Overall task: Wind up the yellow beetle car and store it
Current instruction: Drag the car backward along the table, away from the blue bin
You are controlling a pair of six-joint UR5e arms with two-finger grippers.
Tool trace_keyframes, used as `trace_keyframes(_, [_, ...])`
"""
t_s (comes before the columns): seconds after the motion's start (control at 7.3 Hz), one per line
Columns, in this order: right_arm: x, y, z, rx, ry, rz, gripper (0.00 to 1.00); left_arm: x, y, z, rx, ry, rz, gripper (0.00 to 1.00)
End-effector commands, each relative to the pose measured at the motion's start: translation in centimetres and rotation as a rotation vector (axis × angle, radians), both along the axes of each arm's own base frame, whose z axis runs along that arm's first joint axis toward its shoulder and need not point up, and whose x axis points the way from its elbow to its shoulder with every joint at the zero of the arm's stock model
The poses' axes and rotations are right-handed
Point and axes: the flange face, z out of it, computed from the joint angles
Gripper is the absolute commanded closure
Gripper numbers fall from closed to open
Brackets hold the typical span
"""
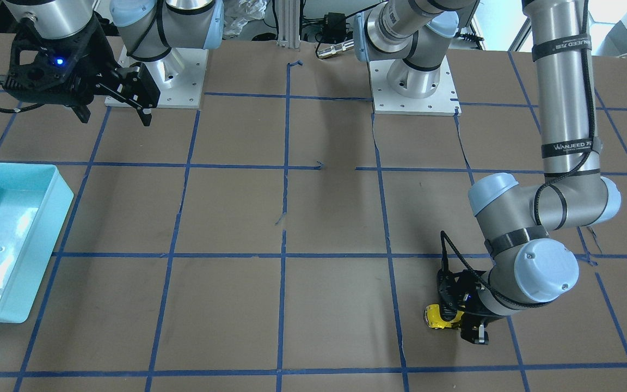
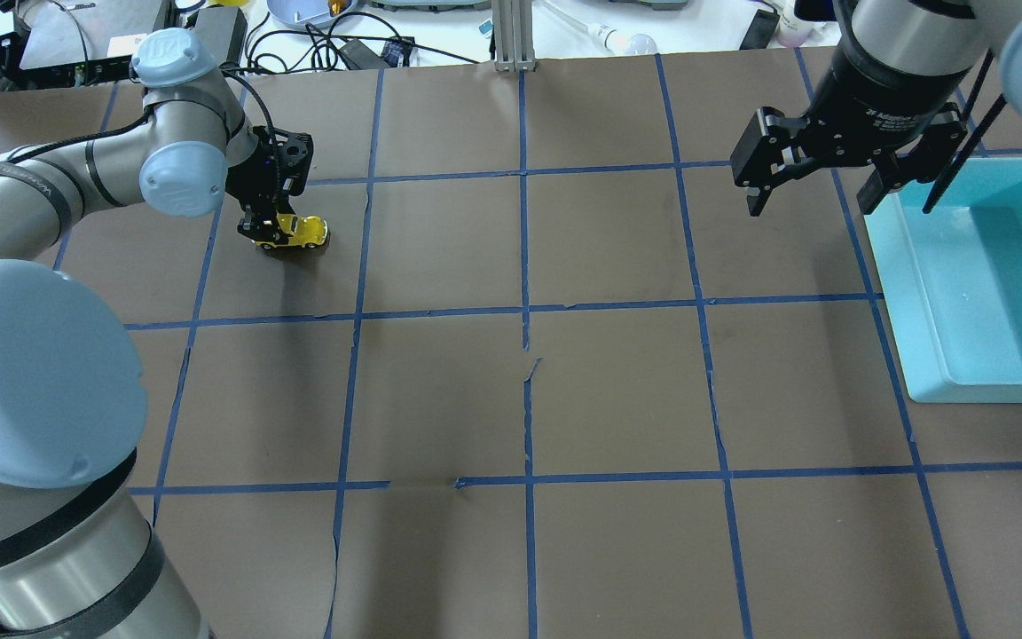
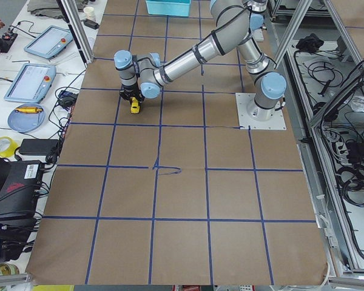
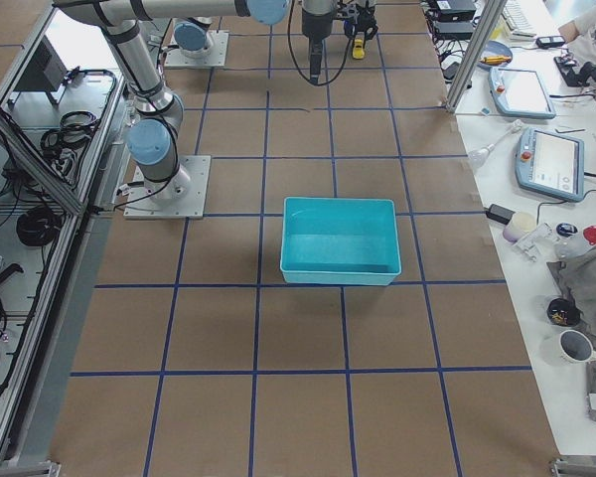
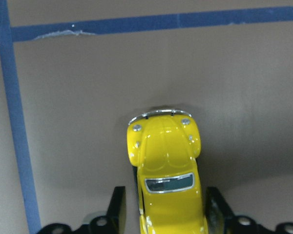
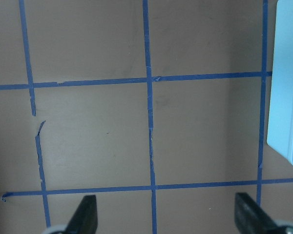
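1. Plainly, the yellow beetle car [image 5: 165, 151] rests on the desk [image 2: 617, 390] toward its far left corner. It is well apart from the teal bin [image 2: 910, 355] at the right edge.
2. The left gripper [image 5: 165, 195] is right at the car's rear. Its fingers [image 5: 118, 204] stand one at each flank, narrowly parted. A dark sliver shows between finger and bodywork on at least one side, but it is clamping the car rather than just straddling it.
3. In the wrist view the car's long axis runs straight out from the gripper, with bonnet and silver bumper pointing away. In the overhead view that axis lies roughly along the far edge, nose toward the desk's middle and tail toward the left edge.
4. The coming move likely turns on this alignment. The grip goes across the car's width, and winding would mean dragging it backward along its axis, toward the left edge, wheels pressed down.
5. The right gripper [image 2: 811, 204] hangs wide and empty just beside the bin. The left arm is much the nearer to the car.
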Motion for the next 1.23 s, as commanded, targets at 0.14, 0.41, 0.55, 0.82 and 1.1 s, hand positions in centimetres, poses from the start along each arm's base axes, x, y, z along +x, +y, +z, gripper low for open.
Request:
trace_keyframes(0.14, [0.0,0.0,0.0,0.001,0.000,0.001,0.00,0.3,0.0,-0.1,0.002,-0.001,0.003,0.88])
trace_keyframes(0.41, [0.0,0.0,-0.1,0.001,0.002,0.001,0.00,2.0,0.0,-0.3,0.005,-0.001,0.026,0.88])
trace_keyframes(0.55, [0.0,0.0,-0.1,0.001,0.003,-0.001,0.00,3.3,0.0,-0.2,0.003,0.001,0.036,0.88])
trace_keyframes(0.82, [-0.1,0.0,-0.2,0.007,0.008,0.002,0.00,4.2,0.0,-0.3,0.004,0.001,0.037,0.88])
trace_keyframes(1.1, [-0.1,0.0,-0.1,0.001,0.007,0.004,0.00,5.6,0.0,-0.2,0.003,0.003,0.057,0.88])
